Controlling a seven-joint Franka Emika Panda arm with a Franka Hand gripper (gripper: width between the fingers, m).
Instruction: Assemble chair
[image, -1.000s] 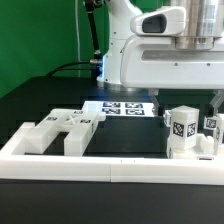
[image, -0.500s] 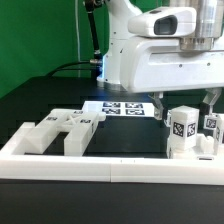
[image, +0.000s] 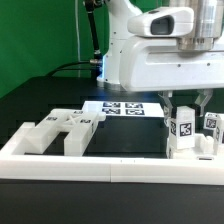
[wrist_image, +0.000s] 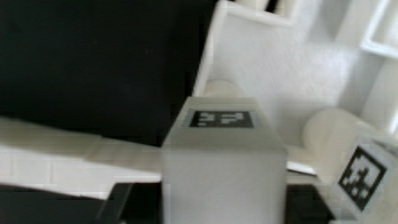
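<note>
On the chair piece (image: 182, 130), downward closed gripper (image: 187, 103).

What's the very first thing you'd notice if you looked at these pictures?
The big white robot arm fills the top of the exterior view, its gripper closed on an upright white chair piece with a black-and-white tag, at that view's right. More chunky white chair pieces lie at the left behind the long white border rail, and the marker board lies flat in the middle.
</note>
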